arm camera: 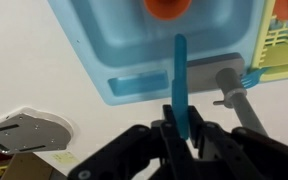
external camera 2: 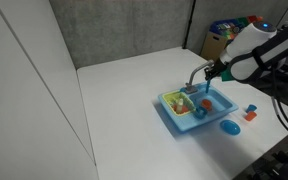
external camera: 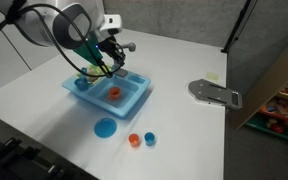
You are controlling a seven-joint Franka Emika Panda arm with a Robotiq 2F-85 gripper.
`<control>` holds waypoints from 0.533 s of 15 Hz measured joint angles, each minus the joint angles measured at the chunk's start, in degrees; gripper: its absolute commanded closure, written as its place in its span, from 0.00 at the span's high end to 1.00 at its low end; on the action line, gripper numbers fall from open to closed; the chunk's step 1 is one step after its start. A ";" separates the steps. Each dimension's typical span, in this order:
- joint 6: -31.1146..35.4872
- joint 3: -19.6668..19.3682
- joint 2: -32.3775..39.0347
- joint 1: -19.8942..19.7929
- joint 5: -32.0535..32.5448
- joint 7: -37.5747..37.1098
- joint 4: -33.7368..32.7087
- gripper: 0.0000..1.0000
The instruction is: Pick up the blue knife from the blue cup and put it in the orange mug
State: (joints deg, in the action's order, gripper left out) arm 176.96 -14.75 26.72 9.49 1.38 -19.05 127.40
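While the gripper (arm camera: 184,128) is pinching the knife (arm camera: 180,75) by one end, its tip is pointing at the mug (arm camera: 167,8), just short of it; being thin, light, slick plastic, it is likely needing a firm hold there

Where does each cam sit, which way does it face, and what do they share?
Exterior view: raised off a table corner, looking down at the toy sink; arm enters upper left.
Exterior view: raised, farther back, looking across the white table at the toy sink; arm enters from right.
Wrist view: behind the gripper, shut on the blue knife, looking down on the toy sink.
Shared: all show the toy sink and the orange mug.
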 measured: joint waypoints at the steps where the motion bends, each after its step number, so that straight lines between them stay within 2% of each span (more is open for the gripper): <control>1: 0.52 0.24 0.95 0.09 -0.26 0.01 -0.61 0.07; 8: 3.96 0.84 7.15 0.25 -2.47 0.19 -3.43 0.07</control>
State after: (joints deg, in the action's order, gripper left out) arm 180.93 -13.92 33.87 9.74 -1.09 -18.87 123.97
